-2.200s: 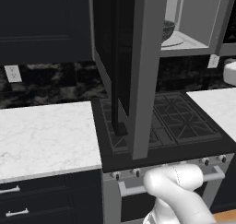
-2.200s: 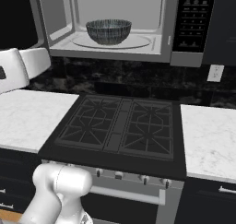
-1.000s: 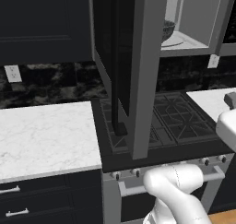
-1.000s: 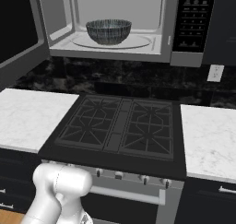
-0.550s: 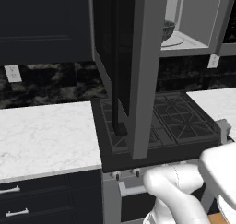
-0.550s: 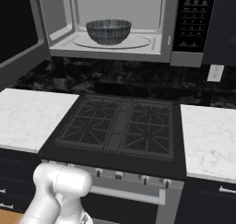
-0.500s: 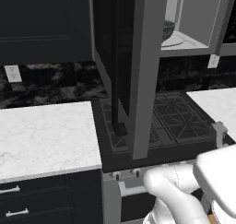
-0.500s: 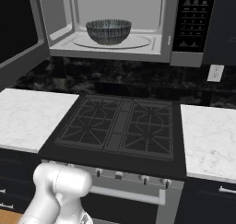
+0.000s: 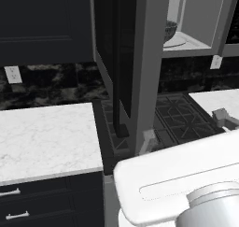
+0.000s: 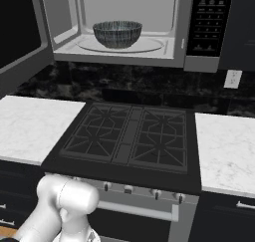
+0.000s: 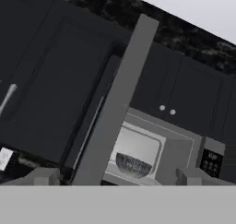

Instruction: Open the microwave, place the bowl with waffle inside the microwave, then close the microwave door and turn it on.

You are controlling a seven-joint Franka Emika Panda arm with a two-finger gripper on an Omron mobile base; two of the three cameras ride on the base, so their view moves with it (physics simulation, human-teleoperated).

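Note:
The microwave (image 10: pixel 124 27) hangs above the stove with its door (image 9: pixel 140 58) swung wide open; that door stands edge-on in the left base view. Inside, the dark grey bowl (image 10: pixel 117 33) rests on the white turntable (image 10: pixel 144 46), and the bowl (image 11: pixel 132 164) also appears in the hand view. The bowl's rim hides the waffle. My gripper (image 9: pixel 184 128) hovers in front of the open door, at about the height of the microwave's lower part. It is open, with its fingertips (image 11: pixel 44 177) far apart and nothing between them.
A black gas stove (image 10: pixel 129 136) lies under the microwave, with white marble counters (image 10: pixel 30 121) on both sides. The microwave's control panel (image 10: pixel 209 22) is at its right. Dark cabinets (image 9: pixel 42 25) flank the appliance. The open door juts out over the stove's left part.
My hand has swung in from the right and now looms across the lower right of the left base view. The bowl and door have not moved.

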